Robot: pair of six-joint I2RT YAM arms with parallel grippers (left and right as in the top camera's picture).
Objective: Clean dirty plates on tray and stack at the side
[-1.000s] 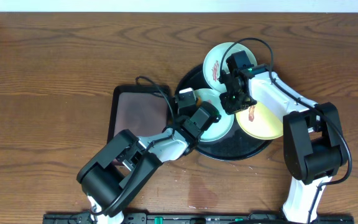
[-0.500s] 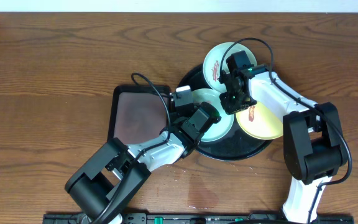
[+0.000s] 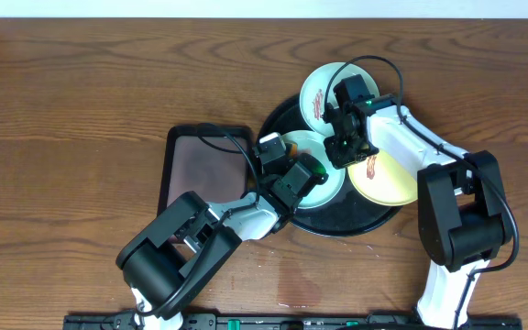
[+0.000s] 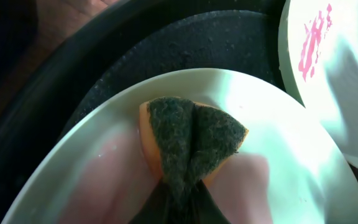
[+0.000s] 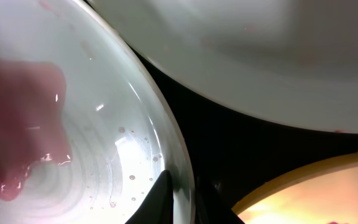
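The black tray (image 3: 337,218) holds three plates. A light blue plate (image 3: 324,84) with a reddish smear sits at the back and overhangs the rim. A pale yellow plate (image 3: 388,183) with a smear lies at the right. The middle light blue plate (image 3: 324,194) is under both grippers. My left gripper (image 3: 312,172) is shut on an orange sponge with a dark green pad (image 4: 191,140), pressed on this plate (image 4: 303,186). My right gripper (image 3: 342,151) is shut on the plate's rim (image 5: 179,180); a wet reddish film (image 5: 17,143) shows on its surface.
A smaller dark brown rectangular tray (image 3: 204,170) lies just left of the black tray, under my left arm. Bare wooden table (image 3: 81,110) stretches to the left and back. In the right wrist view the yellow plate (image 5: 316,193) and the back plate (image 5: 260,62) lie close by.
My left arm swung a little left and back again, rubbing the sponge over the middle plate. The right gripper has stayed on the plate's rim.
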